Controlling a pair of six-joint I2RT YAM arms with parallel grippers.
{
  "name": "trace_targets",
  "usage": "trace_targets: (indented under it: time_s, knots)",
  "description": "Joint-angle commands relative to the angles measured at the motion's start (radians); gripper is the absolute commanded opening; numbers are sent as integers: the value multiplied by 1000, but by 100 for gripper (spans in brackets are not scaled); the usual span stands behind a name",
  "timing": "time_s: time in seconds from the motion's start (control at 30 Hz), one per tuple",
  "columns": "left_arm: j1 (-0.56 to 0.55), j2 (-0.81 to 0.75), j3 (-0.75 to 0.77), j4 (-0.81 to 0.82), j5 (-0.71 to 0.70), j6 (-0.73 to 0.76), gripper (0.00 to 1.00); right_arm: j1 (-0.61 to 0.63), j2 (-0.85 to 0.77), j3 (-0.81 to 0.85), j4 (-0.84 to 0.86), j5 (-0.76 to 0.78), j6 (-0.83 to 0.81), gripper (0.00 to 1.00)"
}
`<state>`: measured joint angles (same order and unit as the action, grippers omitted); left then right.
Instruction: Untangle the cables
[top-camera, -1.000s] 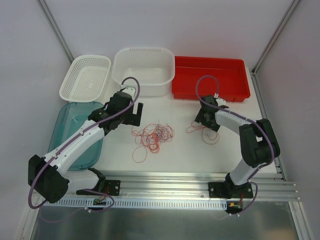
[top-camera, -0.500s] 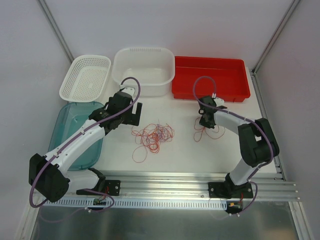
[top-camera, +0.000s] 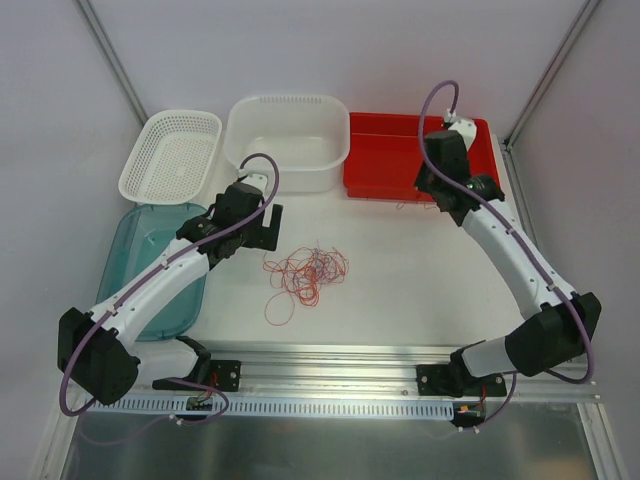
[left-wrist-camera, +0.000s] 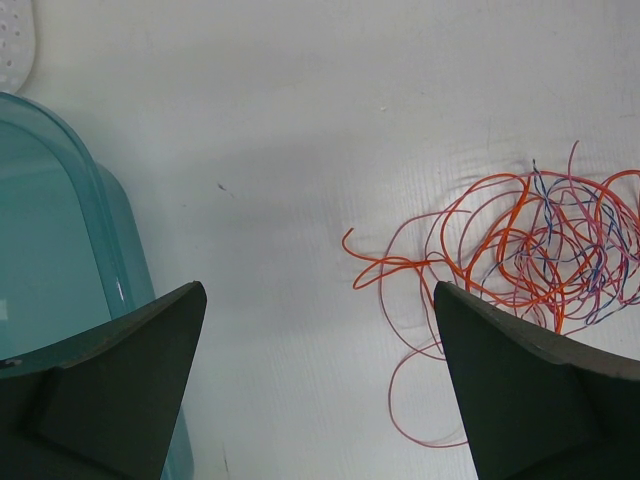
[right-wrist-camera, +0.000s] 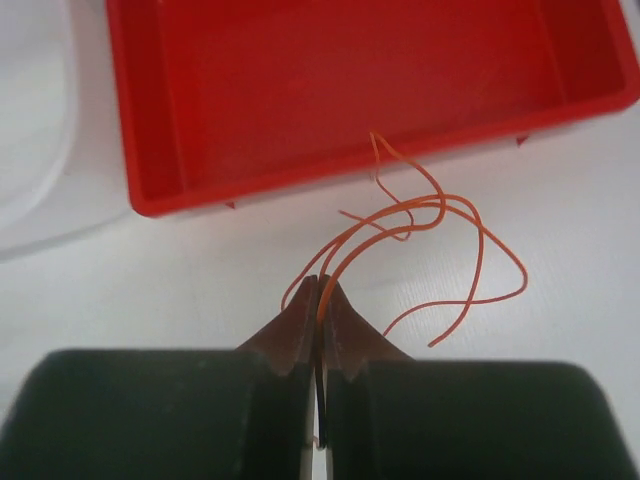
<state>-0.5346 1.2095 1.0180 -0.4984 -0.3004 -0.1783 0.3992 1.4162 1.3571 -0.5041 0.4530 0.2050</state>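
The cables (top-camera: 308, 272) lie as a tangle of thin red-orange, pink and dark wires in the middle of the table. In the left wrist view the tangle (left-wrist-camera: 545, 245) is to the right of my left gripper (left-wrist-camera: 318, 290), which hangs open over bare table. From above, the left gripper (top-camera: 268, 228) is just left of the tangle. My right gripper (right-wrist-camera: 322, 283) is shut on a separate orange cable (right-wrist-camera: 440, 205), whose loops hang out ahead of the fingertips, close to the front wall of the red bin (right-wrist-camera: 300, 185). From above, the right gripper (top-camera: 440, 195) is at that bin's front edge.
Along the back stand a white mesh basket (top-camera: 172, 152), a white tub (top-camera: 288, 140) and the red bin (top-camera: 420, 185). A teal tray (top-camera: 150, 270) lies under the left arm, its rim (left-wrist-camera: 105, 230) left of the left fingers. A metal rail (top-camera: 380, 365) runs along the near edge.
My right gripper shut on the orange cable at the right of the table, then carried it back to the red bin's front edge. The left arm and the tangle have not moved.
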Motion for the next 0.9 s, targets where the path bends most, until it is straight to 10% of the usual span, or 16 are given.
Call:
trace_targets:
  time_s: [0.0, 0.87]
  knots:
    - [12, -27, -2, 12, -22, 14, 99, -8, -8, 173, -39, 17, -128, 1]
    - [25, -8, -7, 12, -28, 30, 99, -281, 742, 707, 222, -194, -256, 5]
